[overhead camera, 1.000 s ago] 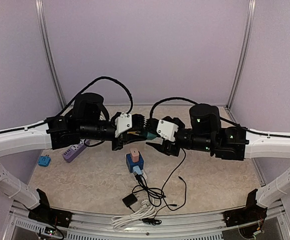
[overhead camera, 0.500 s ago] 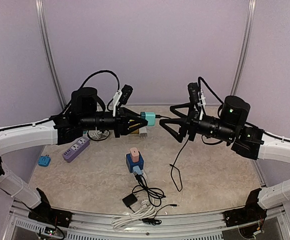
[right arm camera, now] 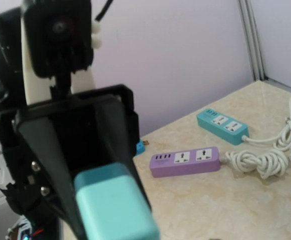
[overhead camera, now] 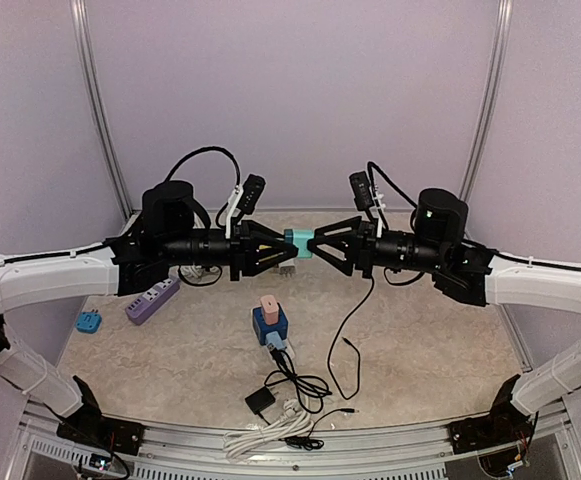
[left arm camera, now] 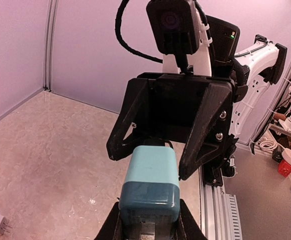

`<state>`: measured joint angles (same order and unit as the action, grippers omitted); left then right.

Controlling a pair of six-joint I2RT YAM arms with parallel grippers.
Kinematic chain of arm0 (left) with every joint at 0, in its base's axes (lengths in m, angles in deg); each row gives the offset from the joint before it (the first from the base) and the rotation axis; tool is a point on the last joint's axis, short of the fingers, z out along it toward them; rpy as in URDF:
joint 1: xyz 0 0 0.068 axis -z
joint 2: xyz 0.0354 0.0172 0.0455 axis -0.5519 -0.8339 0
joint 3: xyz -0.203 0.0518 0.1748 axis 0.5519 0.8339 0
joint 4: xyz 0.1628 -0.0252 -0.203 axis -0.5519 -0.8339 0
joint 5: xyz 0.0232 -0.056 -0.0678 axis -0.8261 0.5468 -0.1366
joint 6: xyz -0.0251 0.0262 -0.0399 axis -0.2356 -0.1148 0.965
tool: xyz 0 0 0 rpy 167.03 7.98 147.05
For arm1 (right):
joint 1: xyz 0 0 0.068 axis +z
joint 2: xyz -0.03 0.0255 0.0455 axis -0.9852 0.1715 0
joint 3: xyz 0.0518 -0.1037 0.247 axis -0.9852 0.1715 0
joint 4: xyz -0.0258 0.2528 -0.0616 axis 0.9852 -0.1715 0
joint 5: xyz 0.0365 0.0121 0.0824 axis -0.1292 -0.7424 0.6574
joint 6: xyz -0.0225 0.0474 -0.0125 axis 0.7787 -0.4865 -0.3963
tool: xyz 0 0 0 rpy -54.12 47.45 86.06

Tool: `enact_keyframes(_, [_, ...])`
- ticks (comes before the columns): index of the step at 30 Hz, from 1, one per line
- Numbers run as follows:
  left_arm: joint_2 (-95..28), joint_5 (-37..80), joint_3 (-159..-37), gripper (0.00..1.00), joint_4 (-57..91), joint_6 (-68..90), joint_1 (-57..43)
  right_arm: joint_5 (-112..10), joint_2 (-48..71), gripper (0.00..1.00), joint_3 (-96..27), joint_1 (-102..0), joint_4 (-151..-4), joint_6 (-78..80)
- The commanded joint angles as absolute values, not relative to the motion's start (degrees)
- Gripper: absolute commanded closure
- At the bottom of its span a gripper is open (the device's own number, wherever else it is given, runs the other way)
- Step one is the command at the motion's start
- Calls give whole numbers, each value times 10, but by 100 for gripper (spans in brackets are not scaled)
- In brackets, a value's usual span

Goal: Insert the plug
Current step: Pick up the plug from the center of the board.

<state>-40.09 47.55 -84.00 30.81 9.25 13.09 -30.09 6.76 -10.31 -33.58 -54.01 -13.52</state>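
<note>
A teal plug (overhead camera: 295,240) with a darker blue base hangs in mid-air above the table's middle. My left gripper (overhead camera: 282,248) is shut on its base end, fingers on both sides (left arm camera: 150,220). My right gripper (overhead camera: 313,244) faces it from the right. In the left wrist view its black fingers (left arm camera: 199,150) stand on either side of the plug's (left arm camera: 151,180) far end; whether they press on it does not show. A black cable (overhead camera: 350,320) hangs from the right gripper to the table. The right wrist view shows the plug (right arm camera: 112,207) close up; my own fingers are out of it.
On the table lie a blue adapter with a pink plug (overhead camera: 269,320), a purple power strip (overhead camera: 152,298), a teal power strip (right arm camera: 221,125), a small blue adapter (overhead camera: 88,322), a black adapter (overhead camera: 260,400) and a coiled white cable (overhead camera: 260,438).
A second ago both grippers were a little lower than now and close together. They then rose and parted with the right jaws wide. Now the right gripper has come back to the plug's end, jaws narrower.
</note>
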Motion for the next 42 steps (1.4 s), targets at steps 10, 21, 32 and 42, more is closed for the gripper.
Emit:
enact_keyframes(10, [-394,490,-830,100,346,91,131,-205,121,66,-132,-348,-522,-148])
enact_keyframes(21, [-397,478,-808,67,321,38,134,-238,94,100,-106,-347,-516,-122])
enact_keyframes(32, [-337,286,-744,1,131,-180,121,-444,144,100,-70,-376,-758,31])
enact_keyframes(42, [-350,263,-676,23,93,-155,71,-337,273,100,-57,-342,-642,-7])
